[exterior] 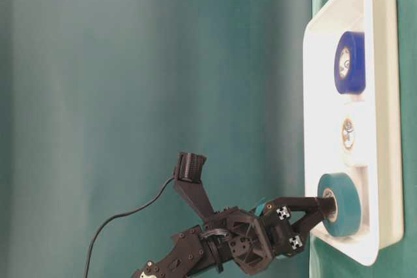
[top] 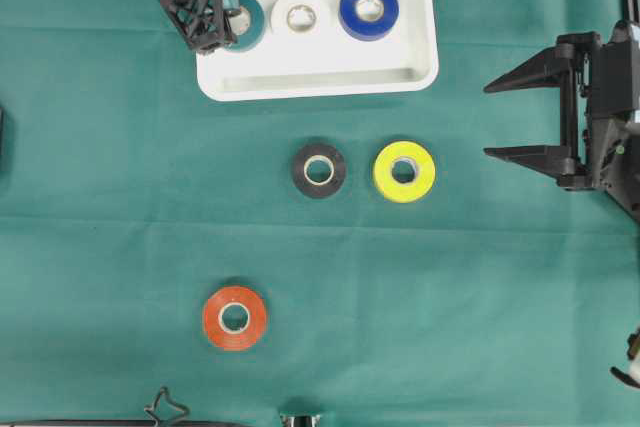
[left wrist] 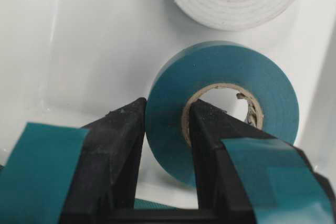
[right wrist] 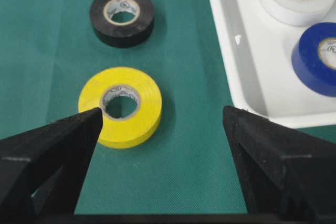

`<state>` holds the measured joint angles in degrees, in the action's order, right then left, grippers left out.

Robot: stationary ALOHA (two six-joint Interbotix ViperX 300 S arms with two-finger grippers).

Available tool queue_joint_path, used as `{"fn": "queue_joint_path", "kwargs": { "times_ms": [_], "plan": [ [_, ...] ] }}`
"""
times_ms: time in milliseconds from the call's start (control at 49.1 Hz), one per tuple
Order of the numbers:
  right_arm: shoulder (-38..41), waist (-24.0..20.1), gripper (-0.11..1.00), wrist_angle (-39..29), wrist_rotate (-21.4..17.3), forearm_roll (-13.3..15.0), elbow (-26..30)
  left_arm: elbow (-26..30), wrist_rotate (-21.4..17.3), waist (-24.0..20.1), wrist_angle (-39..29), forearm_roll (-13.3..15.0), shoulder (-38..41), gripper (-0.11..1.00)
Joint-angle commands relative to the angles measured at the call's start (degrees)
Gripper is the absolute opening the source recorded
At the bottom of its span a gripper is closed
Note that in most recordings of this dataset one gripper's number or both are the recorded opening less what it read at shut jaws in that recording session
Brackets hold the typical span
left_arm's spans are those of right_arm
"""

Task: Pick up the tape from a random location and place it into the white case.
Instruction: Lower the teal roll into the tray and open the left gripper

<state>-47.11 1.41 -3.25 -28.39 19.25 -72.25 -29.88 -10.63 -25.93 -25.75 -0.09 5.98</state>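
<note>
A teal tape (top: 255, 19) (exterior: 344, 205) (left wrist: 226, 77) is inside the white case (top: 320, 85) (exterior: 313, 63) (left wrist: 94, 35) at its left end. My left gripper (top: 233, 19) (exterior: 326, 204) (left wrist: 167, 109) is shut on the roll's wall, one finger outside it and the other inside the cardboard core. Whether the roll rests on the case floor I cannot tell. A white tape (top: 300, 17) and a blue tape (top: 368, 10) lie flat in the same case. My right gripper (top: 490, 120) (right wrist: 163, 114) is open and empty at the right, facing a yellow tape (top: 404, 171) (right wrist: 119, 106).
On the green cloth lie a black tape (top: 319, 169) (right wrist: 122, 15) beside the yellow one and an orange tape (top: 235, 317) nearer the front left. The white case (right wrist: 236, 51) stands at the back middle. A black cable clip (top: 166, 409) sits at the front edge.
</note>
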Motion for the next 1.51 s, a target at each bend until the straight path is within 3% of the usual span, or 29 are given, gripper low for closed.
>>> {"fn": "queue_joint_path", "kwargs": {
  "times_ms": [0, 224, 326, 733, 1079, 1486],
  "plan": [
    [0.18, 0.00, 0.89, 0.18, 0.00, 0.00, 1.23, 1.67, 0.18, -0.18, 0.26, 0.18, -0.70, 0.22],
    [0.18, -0.09, 0.89, 0.18, 0.00, 0.00, 1.23, 2.11, 0.26, -0.26, 0.44, 0.18, -0.70, 0.84],
    [0.18, -0.09, 0.89, 0.18, 0.00, 0.00, 1.23, 2.20, 0.18, -0.26, 0.44, 0.18, -0.70, 0.99],
    [0.18, 0.00, 0.89, 0.18, 0.00, 0.00, 1.23, 2.02, 0.09, -0.09, -0.09, 0.18, -2.64, 1.00],
    [0.18, 0.00, 0.89, 0.18, 0.00, 0.00, 1.32, 4.31, -0.09, 0.26, -8.00, 0.09, -8.26, 1.00],
    [0.18, 0.00, 0.89, 0.26, 0.00, 0.00, 1.49, 3.60, 0.26, 2.02, -8.61, 0.09, -8.88, 1.00]
  ]
}}
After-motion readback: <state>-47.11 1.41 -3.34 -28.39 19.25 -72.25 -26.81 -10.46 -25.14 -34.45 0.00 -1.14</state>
